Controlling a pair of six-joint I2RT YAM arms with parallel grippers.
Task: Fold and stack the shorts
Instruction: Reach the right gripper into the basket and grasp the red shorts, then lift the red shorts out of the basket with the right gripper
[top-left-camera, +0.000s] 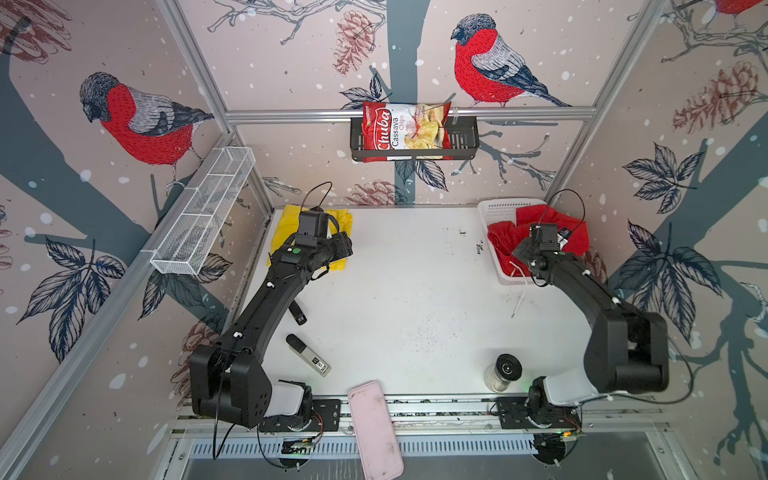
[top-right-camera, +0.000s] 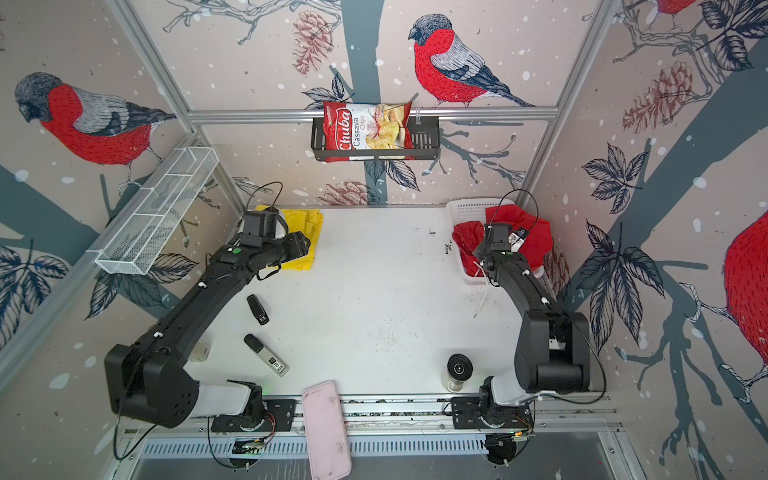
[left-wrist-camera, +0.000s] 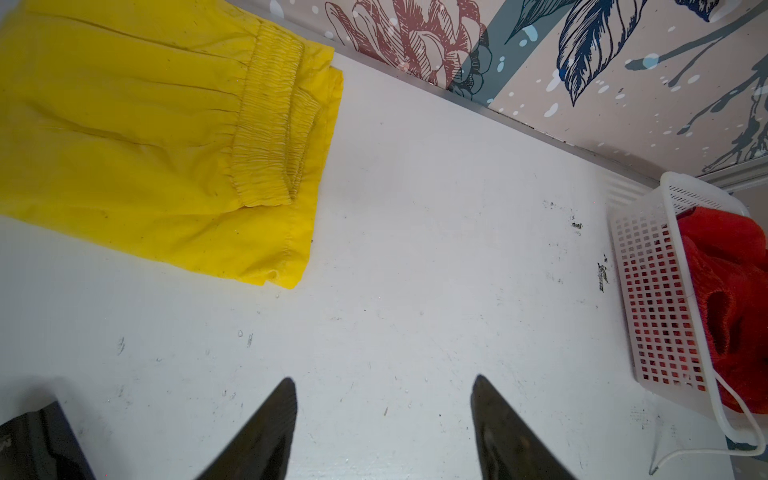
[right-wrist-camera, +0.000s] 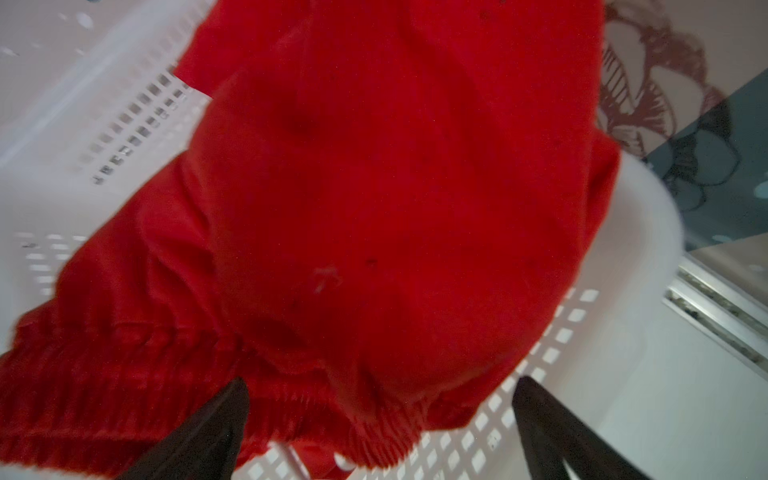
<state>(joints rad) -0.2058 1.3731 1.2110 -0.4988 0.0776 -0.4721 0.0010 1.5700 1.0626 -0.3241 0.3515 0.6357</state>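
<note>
1. My left arm reaches forward along the left side of the table (top-left-camera: 415, 311). Its wrist is over the yellow shorts (top-left-camera: 282, 226), which lie flat in the far left corner.
2. The left gripper (left-wrist-camera: 384, 380) has its jaws parted and empty, above bare table just beside the yellow cloth.
3. My right arm arches over the white basket (top-left-camera: 498, 212) in the far right corner.
4. The right gripper (right-wrist-camera: 382, 381) has its jaws spread wide, gripping nothing, over the red shorts (right-wrist-camera: 395, 187) heaped in the basket. I can't tell if the tips touch the cloth.
</note>
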